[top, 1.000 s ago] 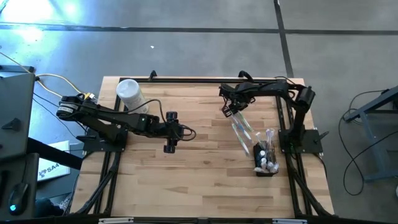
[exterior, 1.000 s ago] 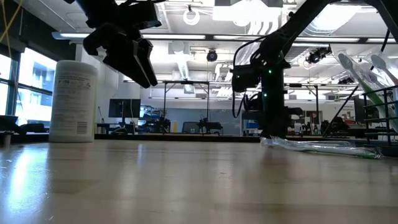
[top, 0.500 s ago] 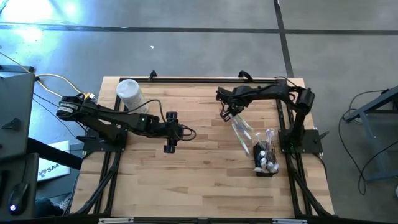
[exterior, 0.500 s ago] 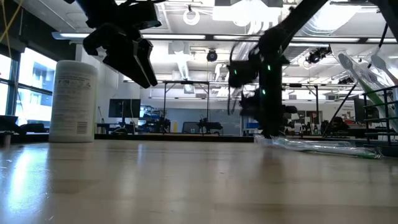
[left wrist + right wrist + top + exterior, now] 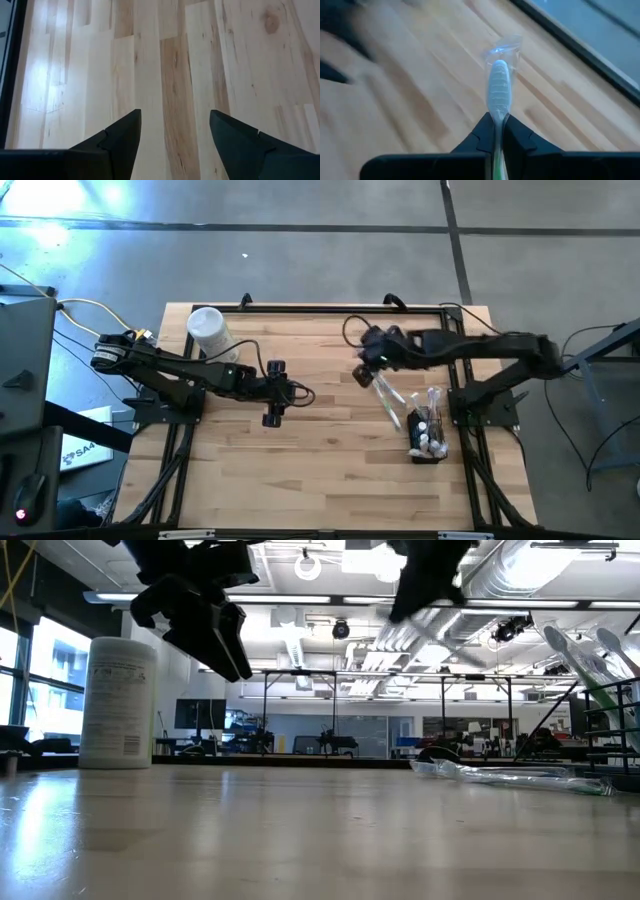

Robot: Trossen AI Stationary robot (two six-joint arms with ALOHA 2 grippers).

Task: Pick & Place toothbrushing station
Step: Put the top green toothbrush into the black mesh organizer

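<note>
Toothbrush [image 5: 498,90], wrapped in clear film, is pinched near its head by the right hand [image 5: 497,131], above the table [image 5: 320,470] at 1 o'clock from centre. The mesh holder [image 5: 426,442] stands at 4 o'clock. Left hand [image 5: 175,135] hovers spread, mid-table. Risk: the slick wrapper may let the brush slip or pivot, missing the holder.

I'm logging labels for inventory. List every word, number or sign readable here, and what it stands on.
White canister: rows of small print on its label, too small to read.
Paper beside the table's left edge: bold letters, partly cut off, not clear enough to quote.
Wrapped toothbrush held in the right gripper's fingers: no print visible.
Nothing else bears text.
</note>
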